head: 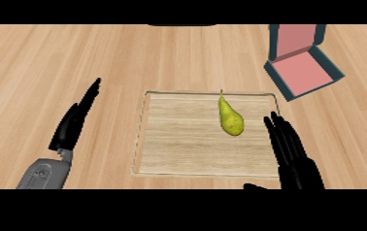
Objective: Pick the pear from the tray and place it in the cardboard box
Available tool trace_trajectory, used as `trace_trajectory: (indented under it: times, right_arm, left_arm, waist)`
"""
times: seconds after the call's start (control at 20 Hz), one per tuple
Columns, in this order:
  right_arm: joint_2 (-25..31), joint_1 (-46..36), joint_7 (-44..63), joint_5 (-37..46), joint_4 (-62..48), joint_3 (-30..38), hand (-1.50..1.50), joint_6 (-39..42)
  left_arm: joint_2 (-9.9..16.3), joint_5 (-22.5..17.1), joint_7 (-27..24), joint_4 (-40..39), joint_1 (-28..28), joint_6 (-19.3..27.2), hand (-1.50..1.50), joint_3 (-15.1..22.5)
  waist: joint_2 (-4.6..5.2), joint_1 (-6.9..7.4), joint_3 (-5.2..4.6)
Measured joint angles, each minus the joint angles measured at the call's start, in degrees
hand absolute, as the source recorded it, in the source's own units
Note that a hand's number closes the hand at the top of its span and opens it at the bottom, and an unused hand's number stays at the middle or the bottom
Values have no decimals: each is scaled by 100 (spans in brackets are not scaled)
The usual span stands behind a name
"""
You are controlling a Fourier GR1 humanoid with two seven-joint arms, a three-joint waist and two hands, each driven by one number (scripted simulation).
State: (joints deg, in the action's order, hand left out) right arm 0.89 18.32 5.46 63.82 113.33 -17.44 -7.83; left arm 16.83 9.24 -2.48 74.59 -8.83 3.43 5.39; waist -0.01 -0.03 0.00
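A yellow-green pear (pixel 230 118) lies on its side on a pale wooden tray (pixel 179 147) in the middle of the frame, in the tray's upper right part, with its thin stem pointing toward the top edge of the frame and its broad end toward the lower right. The tray is a shallow square with a low rim and sits flat on the light wooden tabletop (pixel 86 55).

In the upper right of the frame stands the cardboard box (pixel 302 72), dark teal outside and pink inside, with its lid flap raised behind it; it is close beside the tray's upper right corner.

The right hand (pixel 290 150) shows at the lower right, over the tray's right rim, its fingers straight and spread apart, pointing up the frame. Its fingertips are just beside the pear's broad end, not touching it. The left hand (pixel 75 121) shows at the left of the frame, off the tray, resting with fingers straight and close together, holding nothing
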Motion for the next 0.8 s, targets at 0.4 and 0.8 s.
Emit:
trace_trajectory:
  times: [0.4, 0.8]
  right_arm:
    - [19, -629, -122, 152, -693, 193, -150, -556]
    - [-30, -1164, 135, 260, -1262, 214, -150, -368]
  left_arm:
    - [-57, 115, -30, 82, 92, -206, 0, -219]
    - [-235, 305, -45, 43, 31, -308, 0, -376]
  waist:
    - [-2, 1, 1]
    - [-2, -1, -1]
